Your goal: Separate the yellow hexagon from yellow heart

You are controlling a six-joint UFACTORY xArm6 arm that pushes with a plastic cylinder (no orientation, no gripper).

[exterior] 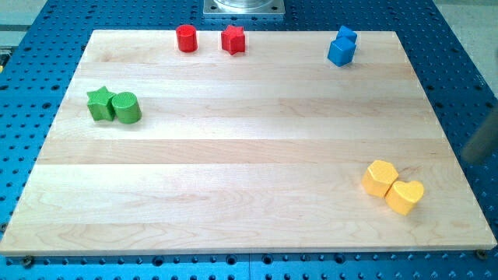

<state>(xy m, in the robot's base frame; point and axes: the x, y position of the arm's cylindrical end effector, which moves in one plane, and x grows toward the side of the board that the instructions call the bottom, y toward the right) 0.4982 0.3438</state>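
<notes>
Touching yellow hexagon (380,178), yellow heart (405,196) pointing lower-left.

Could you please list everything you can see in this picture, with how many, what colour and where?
Wooden board: one, pale wood, filling most of the view.
Blue perforated table: one, blue, around the board.
Red cylinder: one, red, top edge, left of centre.
Red star: one, red, just right of the cylinder.
Blue blocks: apparently two, blue, touching, top right; shapes unclear.
Green star: one, green, left side.
Green cylinder: one, green, touching the star's right.
Yellow hexagon: one, yellow, bottom right.
Yellow heart: one, yellow, touching the hexagon, lower right.
Metal base plate: one, grey, top centre.
Rod: one, blurred grey, right edge; my tip cannot be made out.
</notes>
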